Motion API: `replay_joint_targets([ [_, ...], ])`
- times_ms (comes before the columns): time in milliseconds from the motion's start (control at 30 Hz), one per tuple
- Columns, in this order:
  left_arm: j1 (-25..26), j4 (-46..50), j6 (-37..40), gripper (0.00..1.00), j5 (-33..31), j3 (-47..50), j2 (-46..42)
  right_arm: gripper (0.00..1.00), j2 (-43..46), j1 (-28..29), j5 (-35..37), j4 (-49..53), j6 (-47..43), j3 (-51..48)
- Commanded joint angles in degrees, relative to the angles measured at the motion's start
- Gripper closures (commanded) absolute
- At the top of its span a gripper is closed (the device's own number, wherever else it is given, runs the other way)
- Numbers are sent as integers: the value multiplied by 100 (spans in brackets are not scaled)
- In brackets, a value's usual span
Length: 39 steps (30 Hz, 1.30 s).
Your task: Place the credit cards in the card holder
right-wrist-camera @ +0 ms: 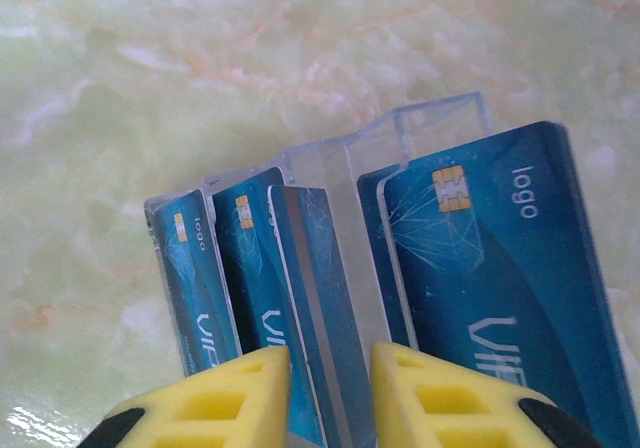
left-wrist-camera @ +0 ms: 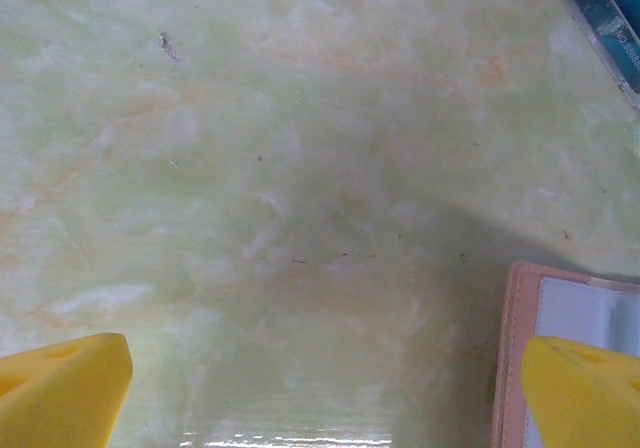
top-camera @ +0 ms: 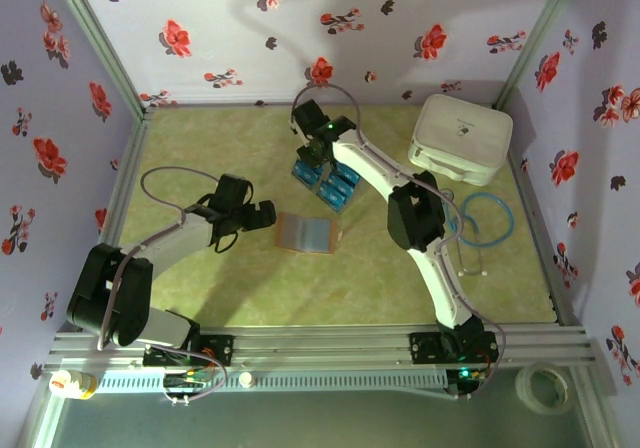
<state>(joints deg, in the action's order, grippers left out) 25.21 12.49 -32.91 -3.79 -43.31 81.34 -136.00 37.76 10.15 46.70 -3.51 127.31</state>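
Straddling one upright credit card (right-wrist-camera: 305, 268), the right hand (right-wrist-camera: 330, 366) stands nearly closed, grip uncertain.

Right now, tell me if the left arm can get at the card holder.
Probably yes. The left tool hangs open just beside the card holder, with bare table between them and nothing lying on the holder.

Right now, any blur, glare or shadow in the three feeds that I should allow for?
Top external: dim, bluish, faint shadows on the back wall. Left wrist: soft focus, a shadow across the table toward the card holder, glare at the bottom edge. Right wrist: credit cards sharp, print legible.
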Motion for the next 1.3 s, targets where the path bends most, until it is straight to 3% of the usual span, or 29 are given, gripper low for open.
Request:
replay_joint_targets([
  [0, -42, 3, -66, 0, 78, 41, -83, 74, -127, -40, 92, 85, -123, 115],
  [1000, -43, -32, -80, 0, 90, 56, -75, 88, -286, -40, 114, 237, -260, 385],
  [1067, -43, -38, -84, 0, 98, 68, -84, 94, -287, -40, 107, 252, -269, 387],
  [1267, -41, -45, -83, 0, 100, 67, -86, 99, -270, -40, 128, 293, -291, 460],
])
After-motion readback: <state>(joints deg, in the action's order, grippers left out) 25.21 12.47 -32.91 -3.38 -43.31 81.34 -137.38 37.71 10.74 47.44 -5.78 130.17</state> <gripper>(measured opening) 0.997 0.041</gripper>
